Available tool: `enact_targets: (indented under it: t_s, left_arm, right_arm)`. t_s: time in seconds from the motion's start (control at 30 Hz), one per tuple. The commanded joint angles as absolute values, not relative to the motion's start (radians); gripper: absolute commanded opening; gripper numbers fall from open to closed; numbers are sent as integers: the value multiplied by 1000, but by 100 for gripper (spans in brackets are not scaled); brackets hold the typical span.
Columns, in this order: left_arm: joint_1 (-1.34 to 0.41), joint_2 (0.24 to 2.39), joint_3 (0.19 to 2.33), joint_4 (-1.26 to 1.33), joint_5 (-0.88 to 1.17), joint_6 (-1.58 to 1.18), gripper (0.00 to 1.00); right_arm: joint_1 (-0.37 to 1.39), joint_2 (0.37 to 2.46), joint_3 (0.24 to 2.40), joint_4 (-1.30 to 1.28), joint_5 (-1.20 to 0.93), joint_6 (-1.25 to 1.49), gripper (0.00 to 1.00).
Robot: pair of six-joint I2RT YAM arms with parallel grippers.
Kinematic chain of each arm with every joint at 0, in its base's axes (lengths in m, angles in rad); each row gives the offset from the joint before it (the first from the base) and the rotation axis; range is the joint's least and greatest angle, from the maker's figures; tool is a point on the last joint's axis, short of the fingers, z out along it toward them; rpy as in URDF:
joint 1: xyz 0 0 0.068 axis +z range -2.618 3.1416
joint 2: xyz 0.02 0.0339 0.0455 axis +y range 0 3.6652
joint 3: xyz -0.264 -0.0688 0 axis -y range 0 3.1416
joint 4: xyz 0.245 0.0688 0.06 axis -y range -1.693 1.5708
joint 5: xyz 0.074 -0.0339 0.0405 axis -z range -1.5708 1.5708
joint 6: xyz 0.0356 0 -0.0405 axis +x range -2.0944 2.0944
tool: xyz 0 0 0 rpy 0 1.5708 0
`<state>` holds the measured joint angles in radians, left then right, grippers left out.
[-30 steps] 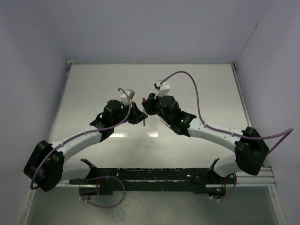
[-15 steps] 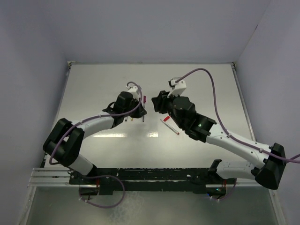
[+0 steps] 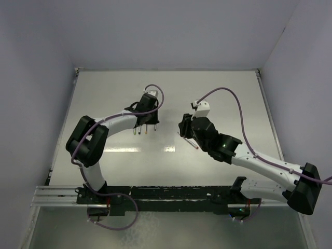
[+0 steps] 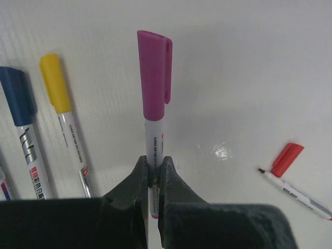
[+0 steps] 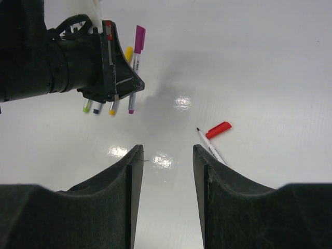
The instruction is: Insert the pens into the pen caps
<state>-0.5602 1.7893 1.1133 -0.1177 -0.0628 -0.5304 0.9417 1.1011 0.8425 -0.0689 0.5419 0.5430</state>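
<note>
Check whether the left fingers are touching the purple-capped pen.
Touching. The left wrist view shows the left fingers clamped on the white barrel of the purple-capped pen, with no gap on either side.

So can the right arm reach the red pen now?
Probably yes: the right gripper is open, the red pen lies uncovered just ahead, and the left gripper holds the purple pen off to one side.

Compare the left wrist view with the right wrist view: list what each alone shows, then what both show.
Left wrist only: the blue cap and the print on the pen barrels. Right wrist only: the right gripper, open, and a green pen end. Both: the left gripper shut on the purple pen, the yellow cap, the red cap lying beside the uncapped red pen.
</note>
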Motion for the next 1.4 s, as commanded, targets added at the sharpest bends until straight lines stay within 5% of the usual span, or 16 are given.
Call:
enact_targets:
  t_s: [0.0, 1.37]
  left_arm:
    - [-554, 1810, 1172, -203, -150, -530, 5]
    - [-554, 1825, 1233, -312, -180, -556, 29]
  right_arm:
    - [940, 1068, 835, -93, 593, 596, 45]
    - [940, 1086, 808, -82, 566, 598, 45]
